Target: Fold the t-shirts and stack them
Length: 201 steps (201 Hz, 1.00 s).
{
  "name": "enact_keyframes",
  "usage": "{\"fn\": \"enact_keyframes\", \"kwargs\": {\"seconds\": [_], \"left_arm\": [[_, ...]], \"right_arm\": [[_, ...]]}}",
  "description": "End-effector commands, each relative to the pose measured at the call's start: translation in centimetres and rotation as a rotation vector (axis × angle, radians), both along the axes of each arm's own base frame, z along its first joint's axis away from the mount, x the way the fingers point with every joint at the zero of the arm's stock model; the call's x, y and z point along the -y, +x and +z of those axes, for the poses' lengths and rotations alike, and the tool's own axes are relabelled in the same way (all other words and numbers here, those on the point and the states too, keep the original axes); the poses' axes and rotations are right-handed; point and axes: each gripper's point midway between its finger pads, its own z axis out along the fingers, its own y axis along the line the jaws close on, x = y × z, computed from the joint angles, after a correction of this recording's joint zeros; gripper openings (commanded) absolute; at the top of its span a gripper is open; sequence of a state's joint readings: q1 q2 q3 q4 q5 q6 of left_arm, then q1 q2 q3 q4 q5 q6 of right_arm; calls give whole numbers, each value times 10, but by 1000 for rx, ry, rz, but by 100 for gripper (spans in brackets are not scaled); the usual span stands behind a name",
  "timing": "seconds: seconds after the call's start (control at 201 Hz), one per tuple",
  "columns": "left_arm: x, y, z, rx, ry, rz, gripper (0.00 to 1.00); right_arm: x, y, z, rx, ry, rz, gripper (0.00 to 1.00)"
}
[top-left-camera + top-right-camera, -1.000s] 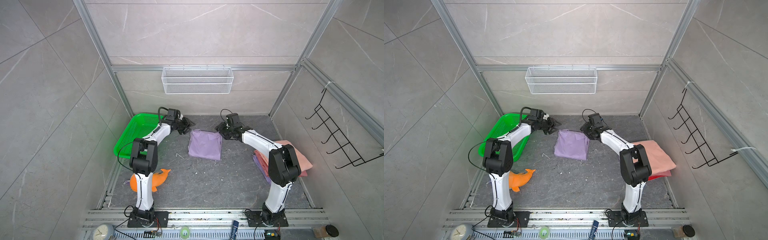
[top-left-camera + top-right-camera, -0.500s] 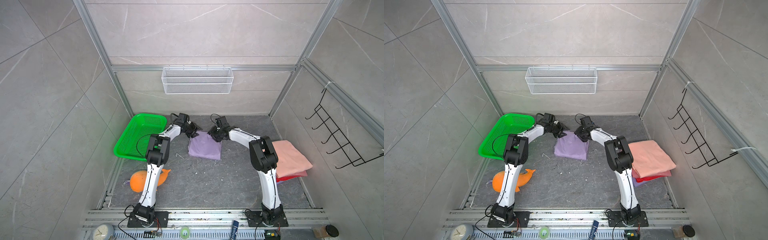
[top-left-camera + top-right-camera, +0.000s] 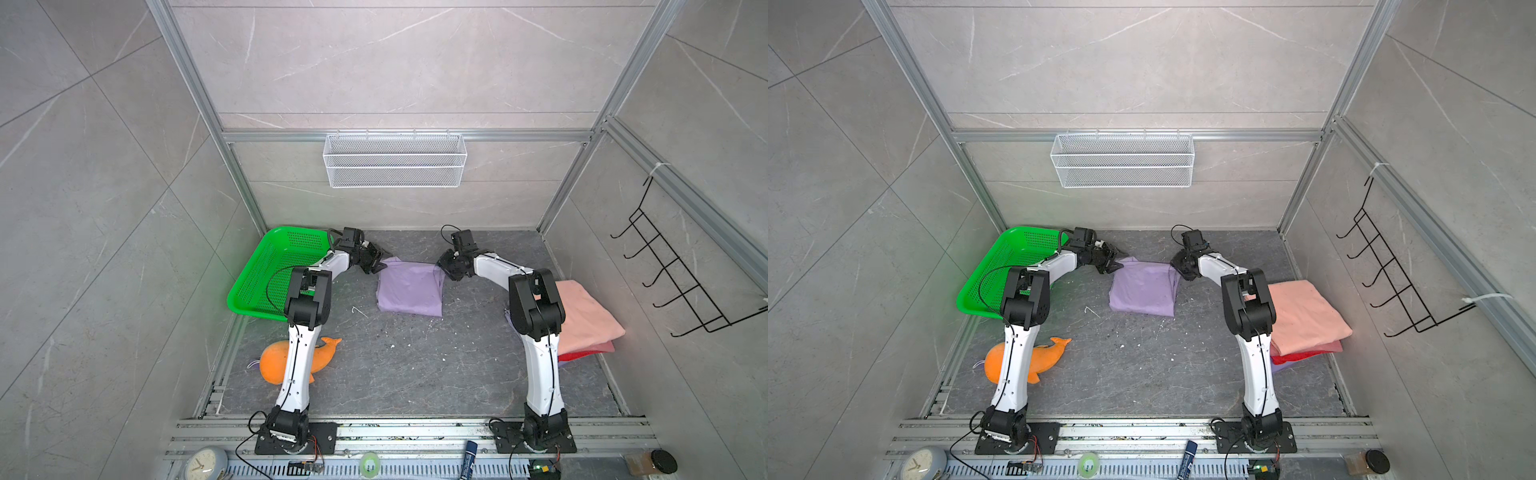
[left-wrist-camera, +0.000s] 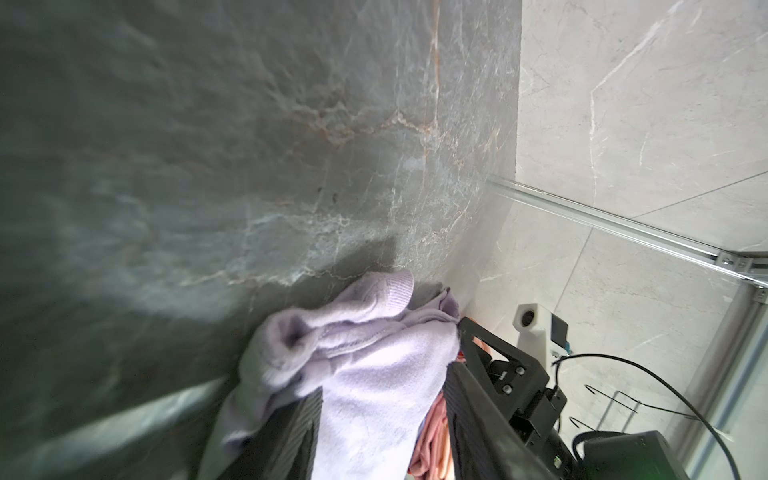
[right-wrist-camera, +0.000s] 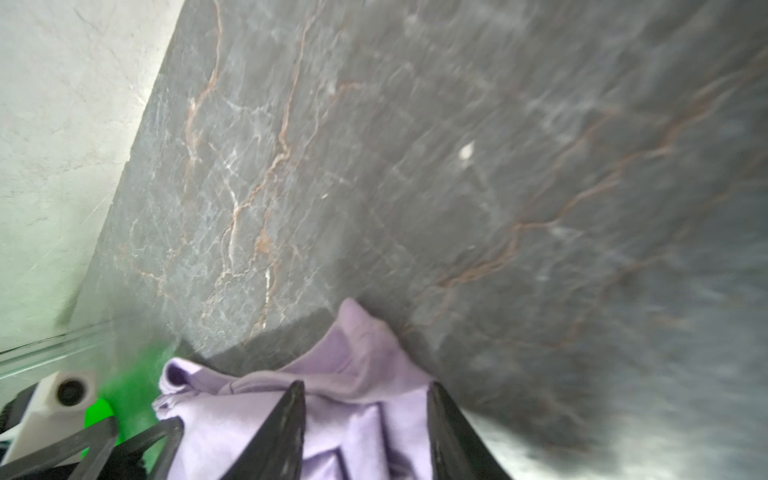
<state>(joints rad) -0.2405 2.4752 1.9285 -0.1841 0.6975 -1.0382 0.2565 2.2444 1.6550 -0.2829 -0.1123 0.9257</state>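
A lilac t-shirt (image 3: 409, 289) (image 3: 1144, 289) lies folded at the middle back of the dark floor in both top views. My left gripper (image 3: 376, 264) (image 3: 1111, 264) sits at its far left corner, and its jaws (image 4: 382, 386) are part open around a bunched wad of lilac cloth (image 4: 374, 374). At the far right corner, my right gripper (image 3: 446, 268) (image 3: 1177, 266) has creased lilac cloth (image 5: 365, 415) between its parted jaws (image 5: 365, 386). At the right wall a salmon-pink t-shirt (image 3: 582, 311) tops a stack, with a red t-shirt (image 3: 582, 355) under it.
A green perforated basket (image 3: 270, 270) leans at the back left beside the left arm. An orange plush dolphin (image 3: 274, 365) lies behind the left arm's base. A white wire basket (image 3: 395, 160) hangs on the back wall. A black hook rack (image 3: 681, 282) is on the right wall.
Both grippers came in onto the lilac shirt's far edge, then drew slightly apart. That edge now looks pulled out and bunched at its corners. The right jaws narrowed a little.
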Motion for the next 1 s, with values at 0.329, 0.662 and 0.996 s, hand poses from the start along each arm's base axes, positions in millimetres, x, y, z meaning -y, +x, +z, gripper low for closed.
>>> {"fn": "enact_keyframes", "kwargs": {"seconds": [0.329, 0.662, 0.996], "left_arm": [[-58, -109, 99, 156, 277, -53, 60], [-48, -184, 43, 12, 361, -135, 66], [-25, -181, -7, -56, 381, -132, 65]], "right_arm": [[5, -81, 67, 68, 119, 8, 62], [-11, -156, 60, 69, 264, -51, 82], [-25, -197, 30, 56, 336, -95, 88]]}}
